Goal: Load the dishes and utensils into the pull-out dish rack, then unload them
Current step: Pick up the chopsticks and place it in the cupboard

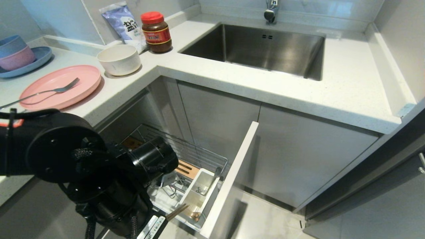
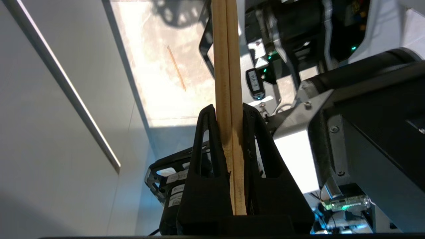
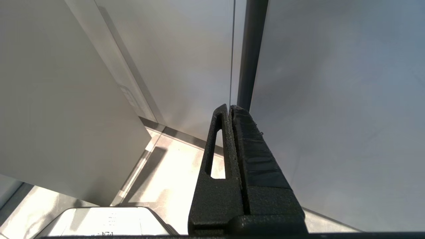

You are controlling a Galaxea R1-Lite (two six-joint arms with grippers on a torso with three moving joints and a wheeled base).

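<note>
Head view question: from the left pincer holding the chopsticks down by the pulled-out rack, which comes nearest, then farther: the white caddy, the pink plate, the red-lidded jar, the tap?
Measured from the left pincer, low at the rack:
1. White caddy, in the rack right beside it.
2. Pink plate, on the counter to the left.
3. Red-lidded jar, back in the counter corner.
4. Tap, behind the sink, farthest.

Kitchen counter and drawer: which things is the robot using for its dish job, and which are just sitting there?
For the job:
- chopsticks, clamped in the left gripper
- fork lying on the pink plate
- cream bowl
- pull-out dish rack with its white caddy

Just sitting there:
- blue plate with stacked bowls
- sauce jar
- salt bag
- sink
</note>
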